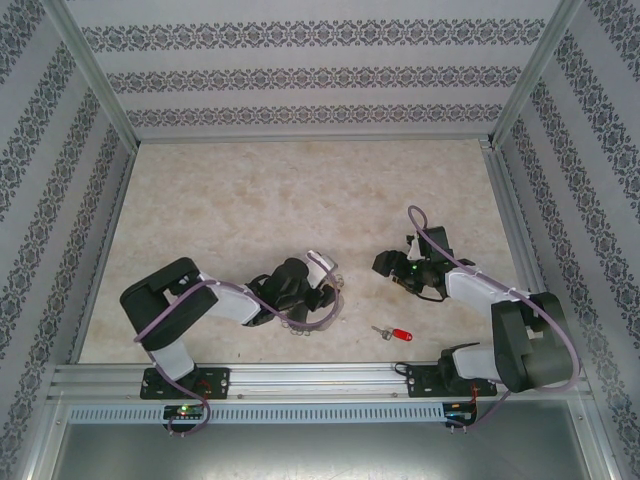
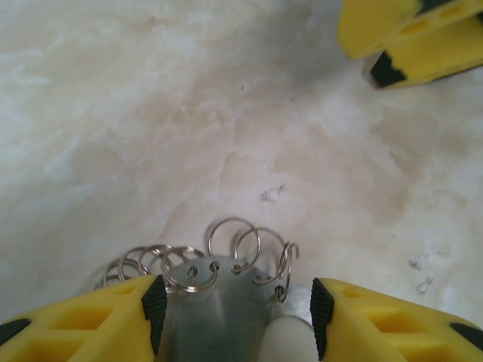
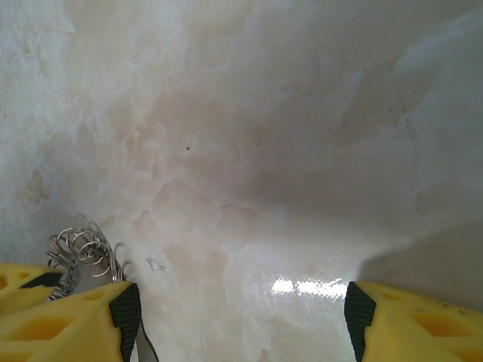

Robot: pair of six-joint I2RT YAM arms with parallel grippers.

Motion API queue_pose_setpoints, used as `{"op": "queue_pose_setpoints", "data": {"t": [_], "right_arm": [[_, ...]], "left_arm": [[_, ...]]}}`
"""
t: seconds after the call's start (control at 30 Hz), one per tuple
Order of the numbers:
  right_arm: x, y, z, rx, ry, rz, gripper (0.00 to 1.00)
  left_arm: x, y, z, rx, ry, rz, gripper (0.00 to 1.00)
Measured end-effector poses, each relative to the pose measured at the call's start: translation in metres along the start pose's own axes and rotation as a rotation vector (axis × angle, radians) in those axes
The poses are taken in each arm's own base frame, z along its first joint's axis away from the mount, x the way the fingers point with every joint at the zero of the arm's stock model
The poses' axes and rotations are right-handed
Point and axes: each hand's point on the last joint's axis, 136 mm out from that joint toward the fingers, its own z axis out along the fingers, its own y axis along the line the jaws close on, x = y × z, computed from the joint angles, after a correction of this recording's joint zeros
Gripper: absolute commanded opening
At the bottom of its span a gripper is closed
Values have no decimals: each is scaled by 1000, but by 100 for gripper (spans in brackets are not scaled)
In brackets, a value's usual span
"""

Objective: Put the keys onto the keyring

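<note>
The bench (image 1: pixel 300 190) is a wide slab w/ a pale beige marble-look top, smooth and slightly glossy, framed by aluminium rails (image 1: pixel 300 378). The left gripper (image 2: pixel 238 305) has yellow plastic fingers (image 2: pixel 90 328) w/ black pads. It sits low over the bench toward the front edge, jaws on either side of the keyring; the pads look v. close to the band's edges, but can't tell if they actually pinch it. The right gripper (image 3: pixel 238 317), same build, hangs a little to the right, jaws well apart w/ nothing btwn them but bare bench. The keyring (image 2: pixel 219 313) is a large thin grey metal hoop: a flat band w/ holes punched along the rim, each carrying a small shiny wire loop (image 2: pixel 230 235). It prob. handles light, stiff and slick. The loops should flop freely, so best taken across the flat band, not by the wire, and being so thin it may be awkward to lift off the bench. The key (image 1: pixel 397 333) is tiny, w/ a bright red plastic head and a short silver blade. It lies loose near the front rail, apart from the ring and nearer the right arm. It is likely v. light and apt to skid; the red head looks the thicker, grippier hold. Its hole is too small to make out.
</note>
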Motion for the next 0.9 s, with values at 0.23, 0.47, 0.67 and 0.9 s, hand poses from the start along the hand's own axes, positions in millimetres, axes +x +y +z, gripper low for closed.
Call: {"op": "queue_pose_setpoints", "data": {"t": [0.23, 0.47, 0.67, 0.9], "right_arm": [[-1, 0, 2, -2, 2, 0, 74], [-2, 1, 2, -6, -3, -3, 74], [-2, 1, 2, -7, -4, -3, 74], [-2, 1, 2, -8, -5, -4, 74]], "left_arm": [[-32, -5, -21, 10, -34, 39, 54], [-27, -15, -17, 65, 58, 65, 45], [-5, -23, -5, 118, 154, 54, 41], [14, -26, -1, 147, 216, 44, 39]]}}
